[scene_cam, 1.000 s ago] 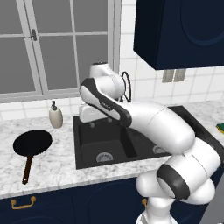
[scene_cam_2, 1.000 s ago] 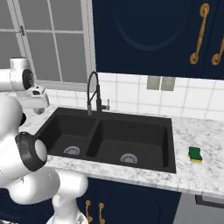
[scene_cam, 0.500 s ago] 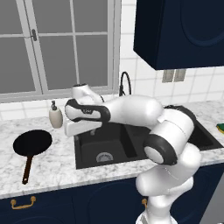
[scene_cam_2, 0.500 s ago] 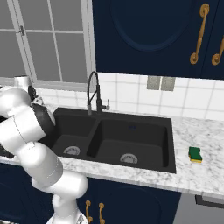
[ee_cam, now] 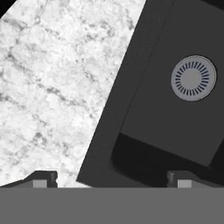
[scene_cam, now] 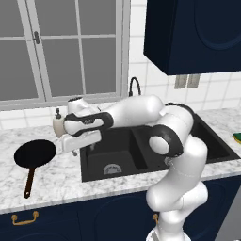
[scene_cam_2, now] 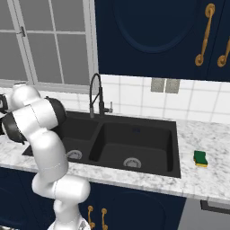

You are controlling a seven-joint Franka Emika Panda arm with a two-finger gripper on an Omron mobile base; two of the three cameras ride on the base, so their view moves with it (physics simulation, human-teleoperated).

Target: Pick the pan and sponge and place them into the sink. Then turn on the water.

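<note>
In the left base view the sponge (scene_cam: 236,138) is cut by the right edge, so just a sliver of yellow and green shows near the counter's right end. The arm covers most of the faucet (scene_cam: 135,86), leaving its arched top, and hides the middle of the sink (scene_cam: 108,157). The soap dispenser (scene_cam: 58,123) is partly behind the hand. In the hand view, the fingertips (ee_cam: 43,178) barely rise above the bottom.

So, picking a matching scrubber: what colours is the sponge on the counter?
The sponge is green on top with a yellow layer beneath, clearest in the right base view.
</note>
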